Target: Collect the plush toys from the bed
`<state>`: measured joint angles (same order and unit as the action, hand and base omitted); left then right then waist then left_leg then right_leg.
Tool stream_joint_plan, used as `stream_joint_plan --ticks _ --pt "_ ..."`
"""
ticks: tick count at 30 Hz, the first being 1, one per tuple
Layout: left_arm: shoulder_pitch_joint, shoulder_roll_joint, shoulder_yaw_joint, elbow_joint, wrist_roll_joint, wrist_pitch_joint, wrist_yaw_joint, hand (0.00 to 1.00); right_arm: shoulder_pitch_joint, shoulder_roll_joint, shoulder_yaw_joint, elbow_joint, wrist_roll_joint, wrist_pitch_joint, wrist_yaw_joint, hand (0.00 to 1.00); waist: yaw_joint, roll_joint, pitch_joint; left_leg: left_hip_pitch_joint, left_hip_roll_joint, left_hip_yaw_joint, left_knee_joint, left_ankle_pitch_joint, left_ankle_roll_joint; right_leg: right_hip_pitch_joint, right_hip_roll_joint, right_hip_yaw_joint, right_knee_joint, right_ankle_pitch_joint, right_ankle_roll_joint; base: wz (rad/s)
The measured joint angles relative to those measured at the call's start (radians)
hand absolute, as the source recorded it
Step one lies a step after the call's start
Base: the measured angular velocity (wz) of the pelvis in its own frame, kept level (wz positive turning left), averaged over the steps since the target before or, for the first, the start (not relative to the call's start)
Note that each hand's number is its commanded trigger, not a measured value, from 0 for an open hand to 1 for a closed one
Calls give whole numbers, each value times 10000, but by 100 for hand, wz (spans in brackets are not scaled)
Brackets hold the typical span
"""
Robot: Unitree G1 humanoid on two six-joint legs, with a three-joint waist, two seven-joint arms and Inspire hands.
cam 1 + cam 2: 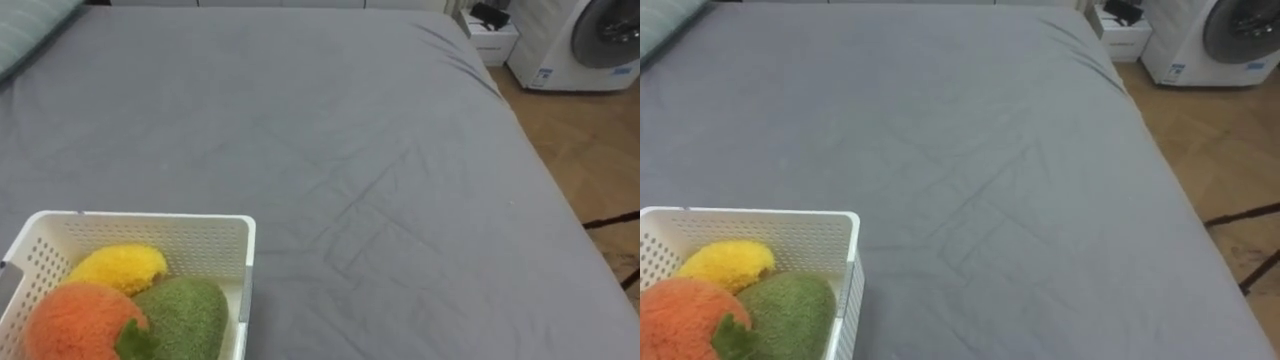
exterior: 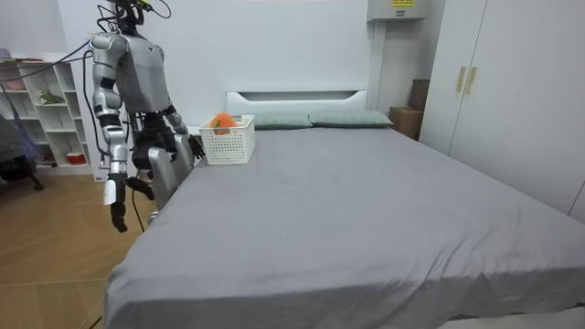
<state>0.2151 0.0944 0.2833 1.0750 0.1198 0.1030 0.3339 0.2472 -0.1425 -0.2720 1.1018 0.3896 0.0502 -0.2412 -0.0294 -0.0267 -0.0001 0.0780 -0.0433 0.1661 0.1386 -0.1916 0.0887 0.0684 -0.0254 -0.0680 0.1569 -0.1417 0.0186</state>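
A white basket (image 1: 150, 232) sits right in front of the robot, at the near edge of the bed (image 1: 330, 150). Three soft toys are inside it. The orange toy (image 1: 75, 320) is at the front on the left. The green toy (image 1: 185, 315) is next to it on the right and touches it. The yellow toy (image 1: 118, 268) is behind them, by the far wall of the basket. The rest of the gray sheet has only some small folds in it. A striped pillow (image 1: 30, 30) is at the far left corner. Past the far right corner are a small white cabinet (image 1: 492, 40) and a washing machine (image 1: 585, 40) on the wood floor (image 1: 590, 150).

In the room view the robot stands at the side of the bed, up near the pillows. Its left robot hand (image 2: 189, 144) is just beside the basket. Its right robot hand (image 2: 118, 217) hangs down by its leg. Both hands are open
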Motion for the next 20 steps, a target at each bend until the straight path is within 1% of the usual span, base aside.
stream_joint_plan --ticks 2,6,8,10,14,18,20 --pt "53 3 1 2 -3 0 -25 0 124 8 18 422 420 22 275 0 -4 0 -7 16 -24 -28 -2 2 1 7 -17 -7 -39 -55 11 0" --pt "79 0 -76 1 -89 3 -38 0 110 59 170 802 541 164 843 0 -9 -11 -14 40 -33 -60 -5 31 51 -4 -19 -26 -38 -105 15 3" --pt "76 -4 -152 1 -228 2 -177 0 -33 139 270 1005 501 165 1133 0 -8 -4 -22 48 -29 -68 0 35 50 24 -36 -162 -41 -112 7 0" --pt "74 -17 -171 6 -314 1 -286 0 -120 222 460 1046 492 164 1373 0 -42 -5 -19 54 -26 -91 67 34 48 73 -32 -192 -37 -109 6 5" --pt "52 3 -533 55 -503 -1 -321 0 -502 229 1260 1096 219 169 1935 0 -17 0 -4 64 -22 -151 54 22 44 135 -33 -264 -47 -107 5 5" --pt "40 -9 -675 76 -503 -4 -321 0 -935 212 1549 1463 40 171 2222 0 51 2 1 57 -21 -186 21 14 42 161 -31 -303 -55 -102 -1 3" --pt "41 -18 -812 77 -502 -10 -312 0 -1108 193 1745 1501 -61 168 2294 0 83 6 3 46 -32 -274 33 1 36 168 -29 -341 -57 -101 -3 5"
